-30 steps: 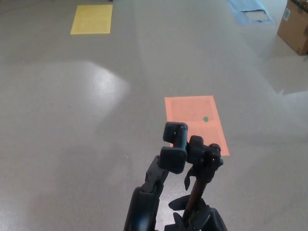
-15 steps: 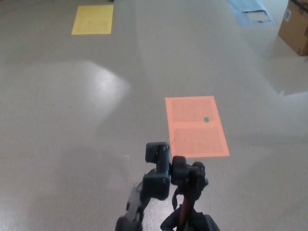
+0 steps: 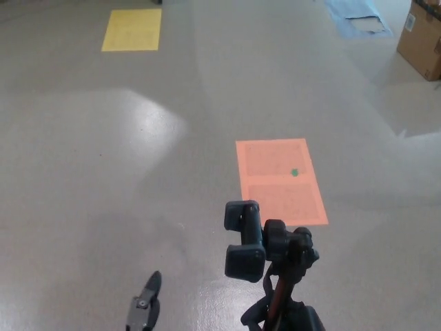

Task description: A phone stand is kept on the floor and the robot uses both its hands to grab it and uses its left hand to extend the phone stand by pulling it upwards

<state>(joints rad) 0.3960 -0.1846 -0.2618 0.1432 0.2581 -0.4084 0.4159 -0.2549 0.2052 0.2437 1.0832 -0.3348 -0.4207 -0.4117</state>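
One phone stand (image 3: 270, 262), perhaps one robot hand (image 3: 143, 307)

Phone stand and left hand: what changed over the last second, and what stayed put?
The left hand has let go of the phone stand and dropped away to the lower left, apart from it. The stand's head dipped. The orange floor mat, yellow mat and cardboard box stayed put.

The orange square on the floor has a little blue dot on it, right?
Not quite. The dot on the orange square is green, not blue, as the head view shows. The square does lie on the floor, just beyond the top of the phone stand.
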